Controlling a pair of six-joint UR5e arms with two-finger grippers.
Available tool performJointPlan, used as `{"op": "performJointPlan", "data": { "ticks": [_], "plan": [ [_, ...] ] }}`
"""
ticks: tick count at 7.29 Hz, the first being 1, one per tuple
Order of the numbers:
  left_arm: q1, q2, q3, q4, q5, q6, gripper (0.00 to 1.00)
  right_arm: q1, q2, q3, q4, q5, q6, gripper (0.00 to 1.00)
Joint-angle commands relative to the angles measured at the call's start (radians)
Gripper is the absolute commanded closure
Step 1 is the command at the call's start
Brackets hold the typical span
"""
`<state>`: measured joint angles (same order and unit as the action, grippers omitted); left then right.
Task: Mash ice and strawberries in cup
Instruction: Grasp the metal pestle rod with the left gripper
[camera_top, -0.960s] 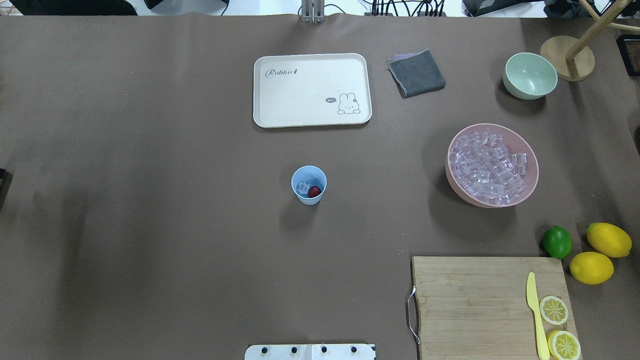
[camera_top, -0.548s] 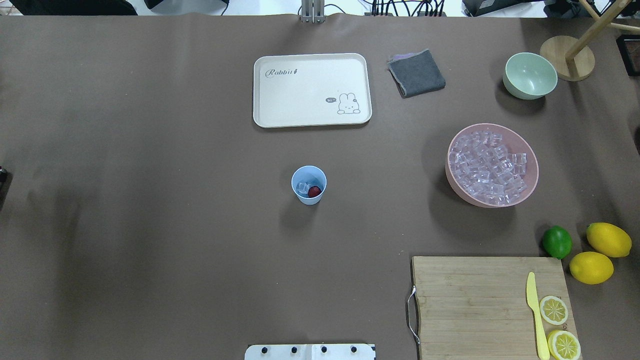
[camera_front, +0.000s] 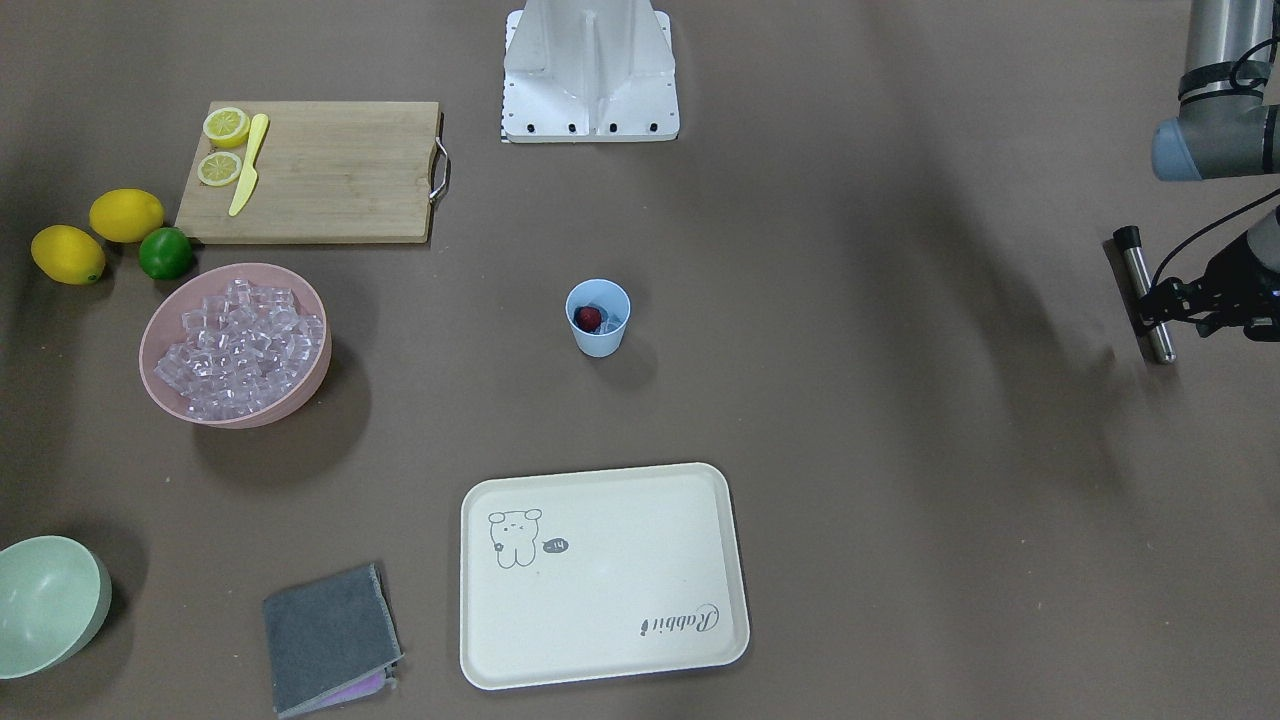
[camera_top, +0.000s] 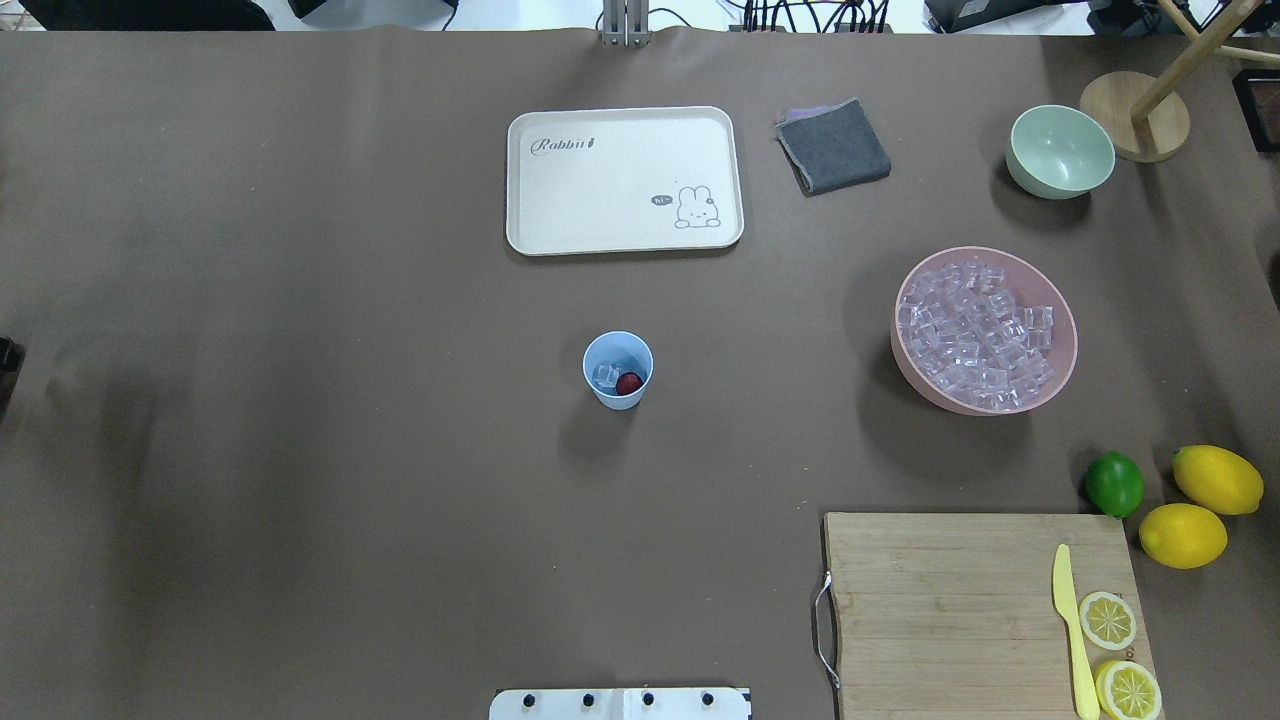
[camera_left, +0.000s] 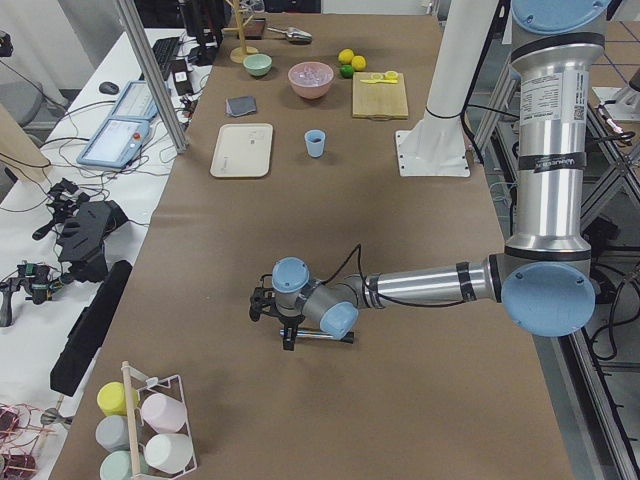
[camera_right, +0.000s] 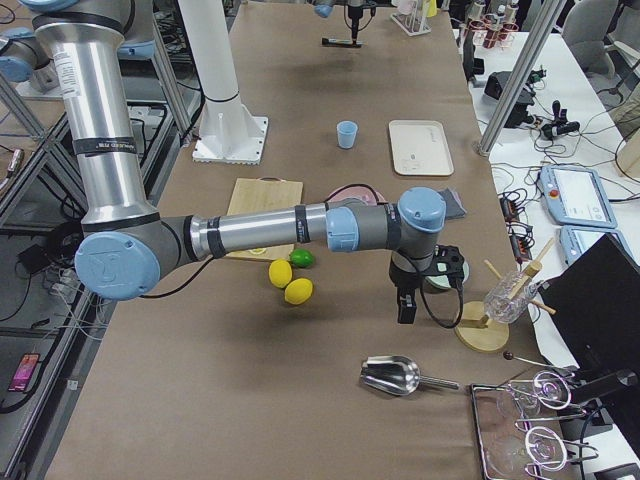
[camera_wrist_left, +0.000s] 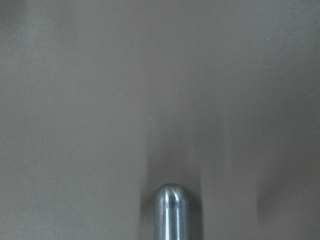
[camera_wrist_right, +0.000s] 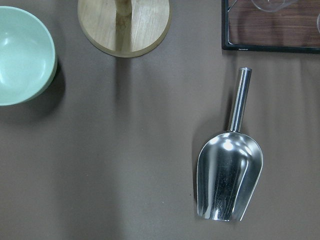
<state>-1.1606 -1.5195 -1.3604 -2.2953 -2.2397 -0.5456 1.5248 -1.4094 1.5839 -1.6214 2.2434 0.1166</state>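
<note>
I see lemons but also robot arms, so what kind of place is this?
Probably a robot lab set up like a drinks counter: a big robot arm at the table, a side bench of cables and gadgets, lemon slices on a cutting board.

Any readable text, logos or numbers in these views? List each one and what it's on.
"Rabbit": script lettering in one corner of the cream tray.
"hi": in a small dark speech bubble beside the bunny drawing on the same tray.
Printing on the left arm, along its upright section: too small to read.
Tablet screen on the side bench: too blurred to read.
No numbers can be read.
</note>
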Motion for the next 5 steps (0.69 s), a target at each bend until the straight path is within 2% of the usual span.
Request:
{"op": "performJointPlan", "data": {
  "ticks": [1,2,5],
  "plan": [
    [0.002,-0.001,0.021,-0.023,0.0,0.001,0.11,0.0,0.001,0.001,0.0,-0.002,0.0,0.0],
    [0.006,0.001,0.021,-0.023,0.0,0.0,0.15,0.0,0.001,0.001,0.0,-0.002,0.0,0.0],
    [0.007,-0.001,0.024,-0.024,0.002,0.0,0.2,0.0,0.001,0.001,0.0,-0.004,0.0,0.0]
  ]
}}
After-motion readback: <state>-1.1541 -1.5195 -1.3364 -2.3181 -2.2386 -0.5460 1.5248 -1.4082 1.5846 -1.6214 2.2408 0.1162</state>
